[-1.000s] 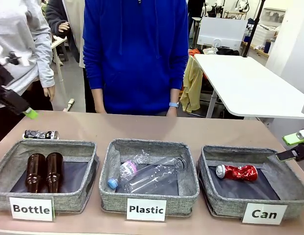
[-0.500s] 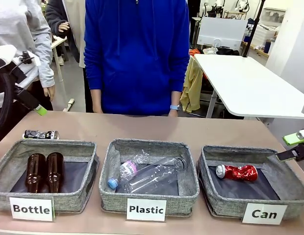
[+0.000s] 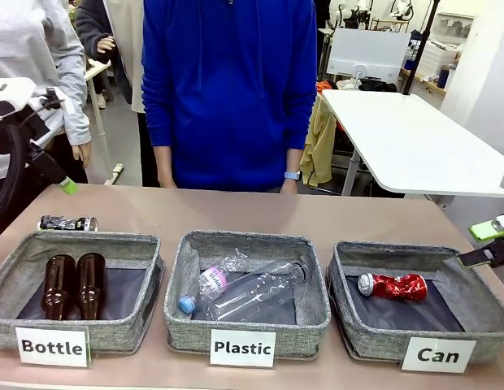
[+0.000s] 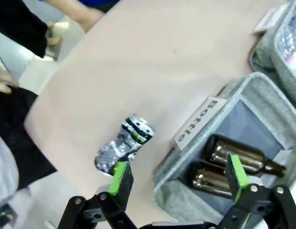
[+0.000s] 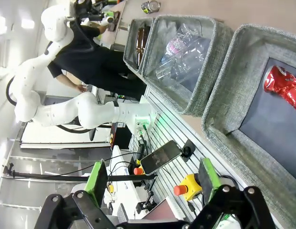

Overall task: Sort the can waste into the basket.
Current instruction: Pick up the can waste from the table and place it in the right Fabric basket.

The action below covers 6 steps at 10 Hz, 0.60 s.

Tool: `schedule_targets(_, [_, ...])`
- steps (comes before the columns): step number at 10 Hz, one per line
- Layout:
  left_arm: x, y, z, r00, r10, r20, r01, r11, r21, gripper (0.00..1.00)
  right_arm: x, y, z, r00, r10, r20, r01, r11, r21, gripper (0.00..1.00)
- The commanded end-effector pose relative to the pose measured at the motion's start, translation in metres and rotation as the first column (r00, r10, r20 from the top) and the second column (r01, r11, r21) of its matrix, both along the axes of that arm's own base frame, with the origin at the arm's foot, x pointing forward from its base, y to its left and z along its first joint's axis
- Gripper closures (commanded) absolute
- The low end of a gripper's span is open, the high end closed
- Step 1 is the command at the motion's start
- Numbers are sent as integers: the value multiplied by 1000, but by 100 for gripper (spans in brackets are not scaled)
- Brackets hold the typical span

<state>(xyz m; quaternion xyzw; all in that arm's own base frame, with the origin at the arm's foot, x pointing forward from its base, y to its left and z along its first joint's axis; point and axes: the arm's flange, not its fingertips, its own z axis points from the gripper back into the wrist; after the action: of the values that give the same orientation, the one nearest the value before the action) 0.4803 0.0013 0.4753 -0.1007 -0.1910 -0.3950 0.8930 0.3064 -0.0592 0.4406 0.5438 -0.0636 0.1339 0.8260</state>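
A crushed black can [image 3: 67,223] lies on the table behind the bin labelled "Bottle"; in the left wrist view the black can [image 4: 123,145] lies just beyond my left gripper's near finger. My left gripper [image 4: 178,174] hangs open above it and the bin's corner, and one green fingertip [image 3: 68,185] shows at the far left. A shiny red can [image 3: 392,285] lies on the dark floor of the grey basket [image 3: 367,333] labelled "Can". My right gripper [image 3: 484,244] stays open at the right edge, beside that basket. The right wrist view looks past the open right gripper [image 5: 152,176] at the basket [image 5: 224,109] and the red can [image 5: 284,86].
The "Bottle" bin [image 3: 16,321] holds two brown glass bottles [image 3: 73,284]. The "Plastic" bin [image 3: 187,325] in the middle holds clear plastic bottles [image 3: 248,291]. A person in a blue top [image 3: 228,89] stands at the far edge. Bare table runs behind the bins.
My left arm has swung a little to the right. The right gripper and both cans have stayed put.
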Motion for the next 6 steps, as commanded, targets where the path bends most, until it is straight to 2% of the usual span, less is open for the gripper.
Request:
schedule_targets(1, [28, -3, 5, 963, -255, 87, 227, 943, 245, 0, -1, -3, 1, 1000, 17, 10, -17, 1000, -5, 0])
schedule_targets(2, [33, -5, 2, 905, -411, 111, 356, 873, 332, 0, -1, -3, 1, 1000, 17, 10, -17, 1000, -5, 0])
schedule_targets(3, [38, -4, -4, 884, -446, 140, 354, 835, 422, 0, -1, -3, 1, 1000, 17, 10, -17, 1000, -5, 0])
schedule_targets(4, [46, -3, -13, 853, -511, 104, 407, 777, 480, 0, -1, -3, 1, 1000, 17, 10, -17, 1000, -5, 0])
schedule_targets(5, [55, -4, -22, 846, -532, 36, 445, 742, 501, 0, -1, -3, 1, 1000, 17, 10, -17, 1000, -5, 0])
schedule_targets(6, [64, -8, -31, 825, -564, 21, 481, 722, 497, 0, -1, -3, 1, 1000, 17, 10, -17, 1000, -5, 0])
